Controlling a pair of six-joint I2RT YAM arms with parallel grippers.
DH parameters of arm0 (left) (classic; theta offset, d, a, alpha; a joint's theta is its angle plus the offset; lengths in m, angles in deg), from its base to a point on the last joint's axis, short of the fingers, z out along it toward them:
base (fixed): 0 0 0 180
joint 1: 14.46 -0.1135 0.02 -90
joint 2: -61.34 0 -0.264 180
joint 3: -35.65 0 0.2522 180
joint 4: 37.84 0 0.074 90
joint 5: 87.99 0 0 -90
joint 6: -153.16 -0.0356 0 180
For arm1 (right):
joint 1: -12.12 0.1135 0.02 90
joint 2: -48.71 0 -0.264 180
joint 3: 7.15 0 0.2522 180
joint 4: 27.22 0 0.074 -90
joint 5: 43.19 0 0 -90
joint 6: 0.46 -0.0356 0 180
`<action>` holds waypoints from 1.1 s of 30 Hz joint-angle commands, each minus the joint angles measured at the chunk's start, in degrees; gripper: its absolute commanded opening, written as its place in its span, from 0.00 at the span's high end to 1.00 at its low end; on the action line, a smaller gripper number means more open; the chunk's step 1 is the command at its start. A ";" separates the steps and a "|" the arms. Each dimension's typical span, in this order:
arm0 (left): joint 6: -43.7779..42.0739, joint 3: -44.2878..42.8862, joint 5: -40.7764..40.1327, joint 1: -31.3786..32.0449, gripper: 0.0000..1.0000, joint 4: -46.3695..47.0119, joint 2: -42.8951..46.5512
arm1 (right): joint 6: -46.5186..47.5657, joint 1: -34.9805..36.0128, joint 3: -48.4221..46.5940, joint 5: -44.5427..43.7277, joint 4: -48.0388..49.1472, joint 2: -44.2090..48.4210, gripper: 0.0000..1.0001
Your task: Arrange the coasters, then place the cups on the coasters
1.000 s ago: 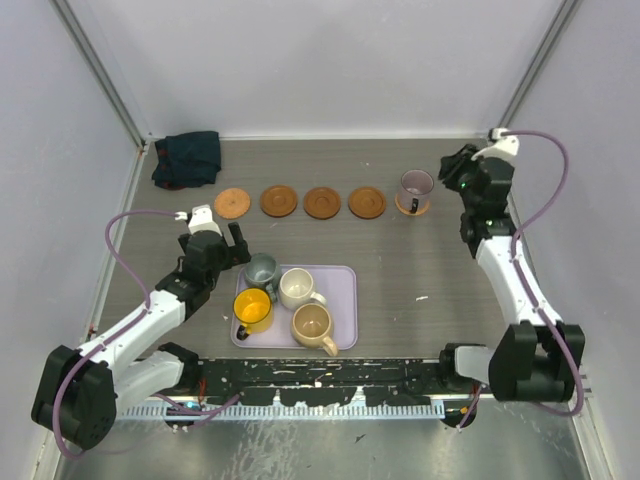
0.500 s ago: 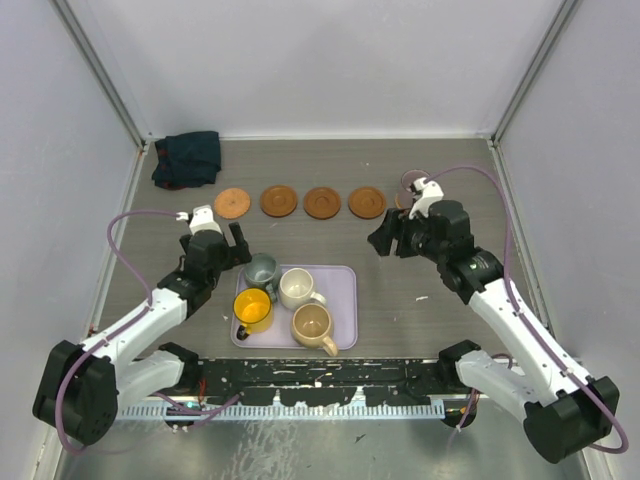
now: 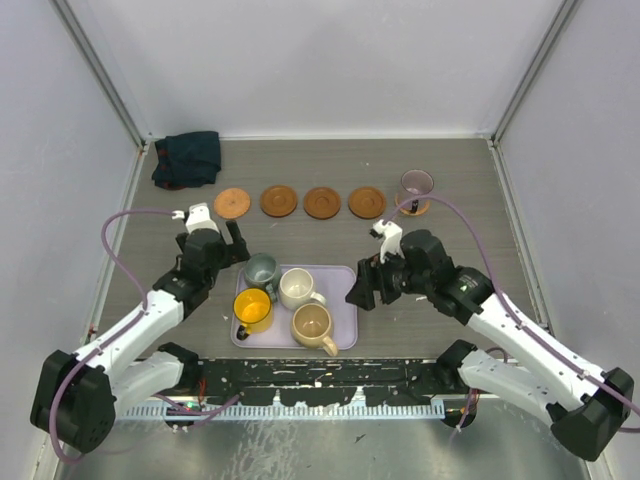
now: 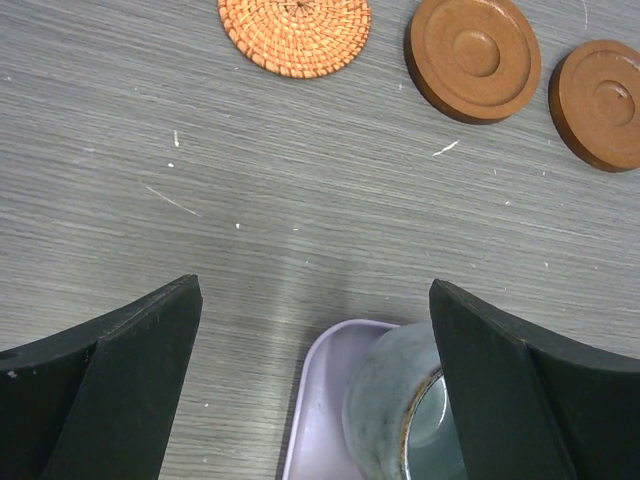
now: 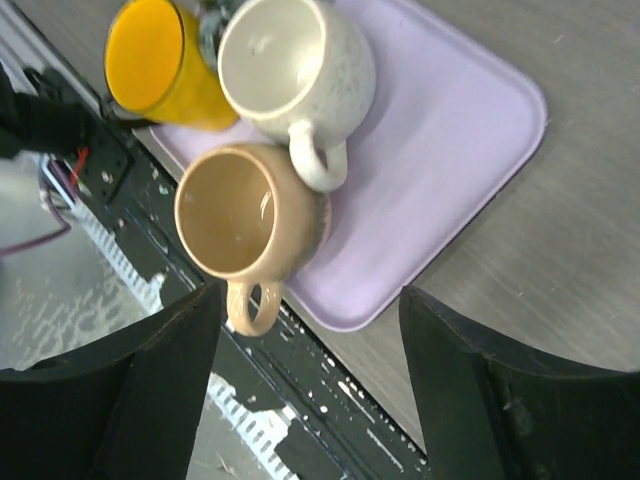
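Tray [image 3: 342,283]: grey-green cup [image 3: 262,270], yellow cup [image 3: 252,309], white cup [image 3: 297,288], tan cup [image 3: 313,325].
My left pincer [image 4: 315,290], right pincer [image 5: 312,295]: both apart, empty.

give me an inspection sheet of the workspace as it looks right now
surface: grey wood-grain table, small white flecks
job's things: five coasters in a far row; purple cup stands on the rightmost one; yellow cup, grey-green cup, white cup and tan cup sit on the lavender tray
clutter: dark cloth bunched in the far left corner
grippers: left gripper open, empty, by the grey-green cup; right gripper open, empty, at the tray's right edge
cables: purple cables loop off both arms; the right one arcs close by the purple cup
surroundings: pale walls, metal rail at the near edge
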 commanded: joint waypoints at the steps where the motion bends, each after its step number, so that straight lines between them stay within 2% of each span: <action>1: 0.71 -1.40 -1.47 0.29 0.02 -0.68 1.98 | -3.37 7.49 1.98 -4.48 0.67 -0.87 0.22; 9: 1.04 -1.49 -1.29 0.29 0.02 -2.12 4.13 | -5.09 23.96 -0.18 -18.01 1.51 -10.41 0.19; 13: 1.01 -1.46 -1.56 0.29 0.02 -2.75 4.53 | -5.52 26.00 -0.17 -16.68 4.18 -13.11 0.18; 25: 1.15 -0.92 -0.90 0.29 0.02 -2.59 4.10 | -10.32 35.70 -1.52 -26.81 5.50 -24.52 0.21; 33: 1.64 0.25 -0.09 0.29 0.02 -2.58 5.39 | -13.66 39.25 -1.21 -31.02 5.76 -27.85 0.33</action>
